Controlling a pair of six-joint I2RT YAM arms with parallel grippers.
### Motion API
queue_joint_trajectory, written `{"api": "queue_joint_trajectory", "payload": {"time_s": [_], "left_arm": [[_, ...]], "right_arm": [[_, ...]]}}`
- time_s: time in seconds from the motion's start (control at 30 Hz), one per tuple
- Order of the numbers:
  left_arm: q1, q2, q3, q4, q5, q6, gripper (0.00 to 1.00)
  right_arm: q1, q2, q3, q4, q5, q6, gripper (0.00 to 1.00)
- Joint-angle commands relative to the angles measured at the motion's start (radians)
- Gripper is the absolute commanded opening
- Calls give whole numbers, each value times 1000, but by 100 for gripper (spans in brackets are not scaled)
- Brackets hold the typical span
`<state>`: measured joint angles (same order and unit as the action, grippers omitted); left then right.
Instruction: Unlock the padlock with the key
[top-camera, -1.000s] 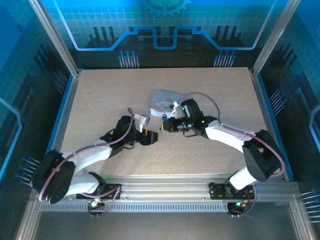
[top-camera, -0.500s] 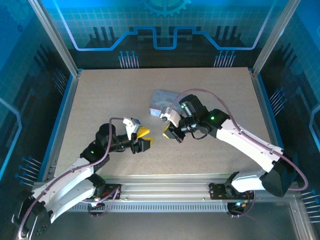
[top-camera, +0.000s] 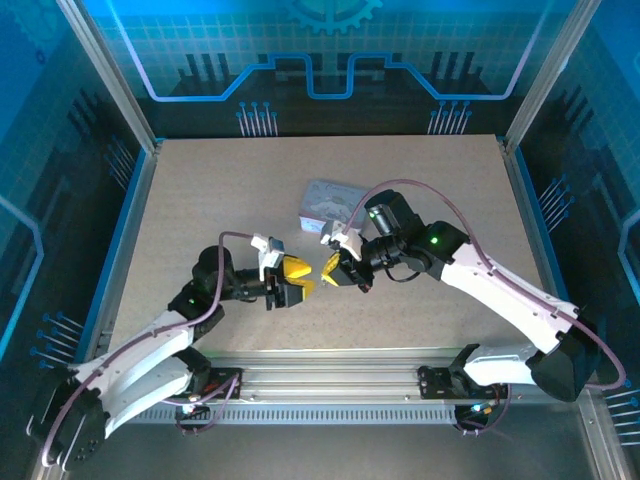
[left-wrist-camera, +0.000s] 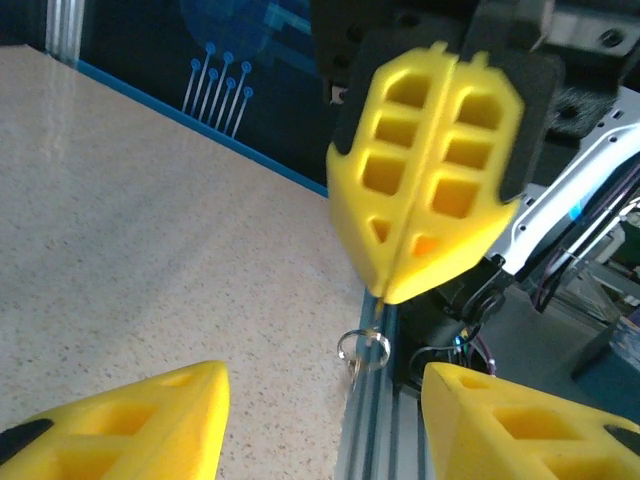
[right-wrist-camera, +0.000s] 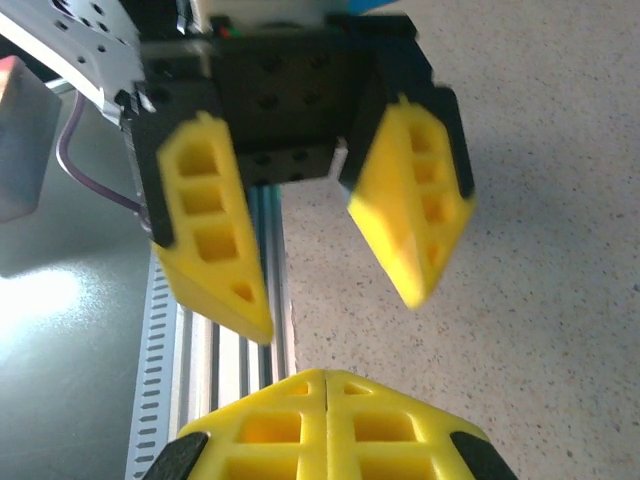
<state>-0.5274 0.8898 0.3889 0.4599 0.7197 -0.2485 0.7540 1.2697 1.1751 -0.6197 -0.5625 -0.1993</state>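
So the two grippers sit nose to nose just below the middle of the overhead frame, close together but not touching, above the speckled table (top-camera: 200, 200).

The right gripper (left-wrist-camera: 386, 294) shows at the upper middle of the left wrist view. Its yellow fingers (left-wrist-camera: 425, 150) are pressed flat together with only a seam between them. The key (left-wrist-camera: 364, 335) dangles off the very tip on a thin wire ring, in the air in front of the table's metal edge rail (left-wrist-camera: 362, 440). It's tiny, so I can't tell exactly which bit the tips are pinching.

The left gripper (top-camera: 303, 281) is spread wide. From the right wrist camera its two fingers (right-wrist-camera: 210, 230) stand well apart in the upper half of the frame, pointing at the key without touching it.

A pale blue-grey tin (top-camera: 328, 203) lies flat on the table just above the right gripper in the overhead shot. It has some print on the lid, but it's too small to read. A green light glows on the right arm.
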Motion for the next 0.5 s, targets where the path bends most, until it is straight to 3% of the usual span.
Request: {"api": "queue_joint_trajectory", "payload": {"time_s": [0.0,0.2,0.47], "left_arm": [[-6,60,-18,106,72,-35,52],[-11,144,-30,273,122,-110,43],[-32,142,-39,291,109,-113,46]], "right_arm": [[16,-5,-21,48,-60,24,0],[12,-2,-30,47,-34,33,0],[5,-15,-52,39,23,34,0]]}}
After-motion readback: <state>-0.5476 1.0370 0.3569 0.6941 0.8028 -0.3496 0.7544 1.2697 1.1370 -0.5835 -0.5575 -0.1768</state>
